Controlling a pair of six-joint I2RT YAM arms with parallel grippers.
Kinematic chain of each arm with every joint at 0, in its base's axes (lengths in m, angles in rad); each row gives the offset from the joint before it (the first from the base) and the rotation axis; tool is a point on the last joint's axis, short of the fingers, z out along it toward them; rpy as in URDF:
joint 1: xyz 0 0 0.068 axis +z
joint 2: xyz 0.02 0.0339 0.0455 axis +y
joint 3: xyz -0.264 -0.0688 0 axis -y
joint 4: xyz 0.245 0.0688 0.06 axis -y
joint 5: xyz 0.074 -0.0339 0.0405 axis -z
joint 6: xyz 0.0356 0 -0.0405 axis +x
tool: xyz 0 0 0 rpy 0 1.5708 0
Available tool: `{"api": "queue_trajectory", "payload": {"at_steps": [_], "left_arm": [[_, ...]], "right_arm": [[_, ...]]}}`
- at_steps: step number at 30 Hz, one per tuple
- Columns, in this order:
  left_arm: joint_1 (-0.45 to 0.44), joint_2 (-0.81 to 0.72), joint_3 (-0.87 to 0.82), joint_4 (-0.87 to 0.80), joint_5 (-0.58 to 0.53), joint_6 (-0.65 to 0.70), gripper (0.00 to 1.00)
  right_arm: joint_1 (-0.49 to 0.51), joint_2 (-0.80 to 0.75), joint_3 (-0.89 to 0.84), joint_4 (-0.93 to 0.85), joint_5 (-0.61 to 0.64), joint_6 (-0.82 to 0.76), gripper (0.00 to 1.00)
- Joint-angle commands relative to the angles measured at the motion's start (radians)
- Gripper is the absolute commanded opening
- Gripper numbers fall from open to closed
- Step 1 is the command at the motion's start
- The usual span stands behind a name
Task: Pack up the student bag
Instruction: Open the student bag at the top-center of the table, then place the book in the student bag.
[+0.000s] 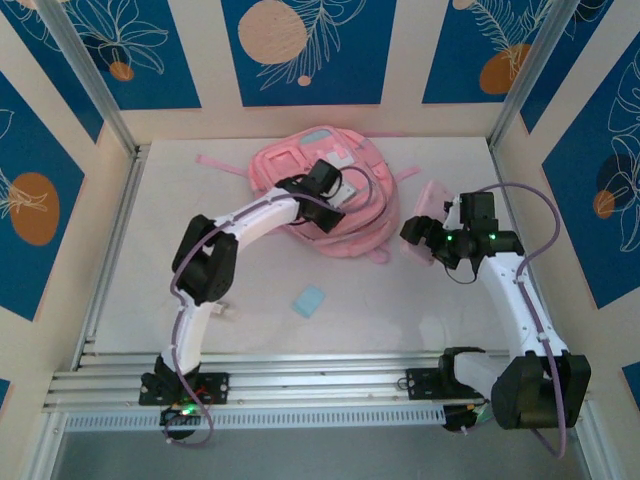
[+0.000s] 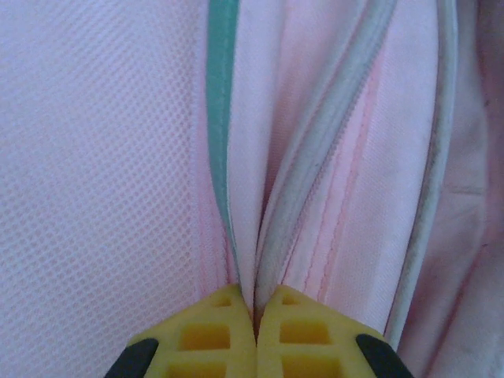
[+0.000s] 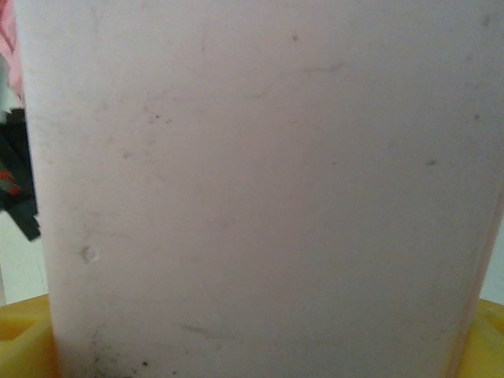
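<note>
Student bag (image 1: pixel 285 160) — L gripper (image 2: pixel 253 303) clenched on it; R gripper (image 1: pixel 420 232) grasping pink case (image 1: pixel 432 200).

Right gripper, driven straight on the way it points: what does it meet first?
The right gripper, clamped on the pink case, points left toward the bag. The case's front edge would probably meet the bag's right side first, though depth is unclear from above.

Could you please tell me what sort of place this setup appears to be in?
Probably a robotics lab test cell: two arms bolted to an aluminium rail, and a white tabletop boxed in by patterned wall panels.
</note>
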Motion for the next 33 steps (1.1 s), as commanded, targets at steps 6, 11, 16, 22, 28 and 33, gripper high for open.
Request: {"api": "queue_trajectory", "payload": {"at_steps": [6,11,16,22,28,33], "left_arm": [[0.133,-0.173,0.022,0.104,0.345,-0.355,0.0],[0.164,-0.199,-0.01,0.237,0.464,-0.526,0.0],[0.165,-0.22,-0.02,0.326,0.507,-0.623,0.0],[0.165,-0.226,-0.027,0.397,0.516,-0.698,0.0],[0.166,-0.222,-0.043,0.456,0.508,-0.74,0.0],[0.175,-0.22,-0.053,0.478,0.506,-0.75,0.0]], "right_arm": [[0.135,0.102,0.044,0.079,-0.045,0.03,0.76],[0.219,0.228,0.118,0.123,-0.029,0.043,0.76],[0.253,0.422,0.269,0.184,-0.06,0.091,0.76],[0.291,0.721,0.529,0.191,-0.078,0.185,0.76],[0.335,0.901,0.71,0.16,-0.082,0.234,0.9],[0.342,0.867,0.668,0.17,-0.037,0.215,0.99]]}}
